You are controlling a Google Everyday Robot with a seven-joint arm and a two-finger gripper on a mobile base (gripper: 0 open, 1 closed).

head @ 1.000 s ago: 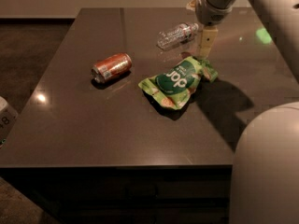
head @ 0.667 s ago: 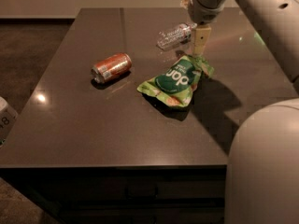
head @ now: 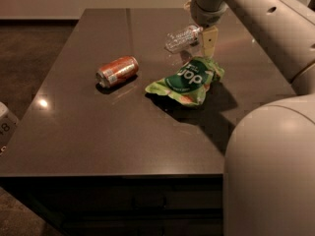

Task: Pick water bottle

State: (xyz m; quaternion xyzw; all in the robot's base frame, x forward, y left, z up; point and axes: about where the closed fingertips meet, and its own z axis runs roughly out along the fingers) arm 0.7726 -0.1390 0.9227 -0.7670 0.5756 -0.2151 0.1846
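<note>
The water bottle [head: 181, 37] is small, clear and ribbed. It lies on its side on the dark table [head: 98, 132], near the far edge, just right of centre. My gripper [head: 206, 42] hangs from the arm just at the bottle's right end, low over the table and right above the top edge of the green snack bag [head: 187, 80]. I cannot tell whether it touches the bottle.
An orange-red soda can [head: 116, 71] lies on its side left of centre. The green snack bag lies in front of the bottle. My arm and base [head: 270, 171] fill the right side. A pale object [head: 6, 124] sits off the table's left edge.
The arm has swung left and brought the gripper closer to the bottle's right end. The bottle and can have not moved, but the bag has shifted slightly.
</note>
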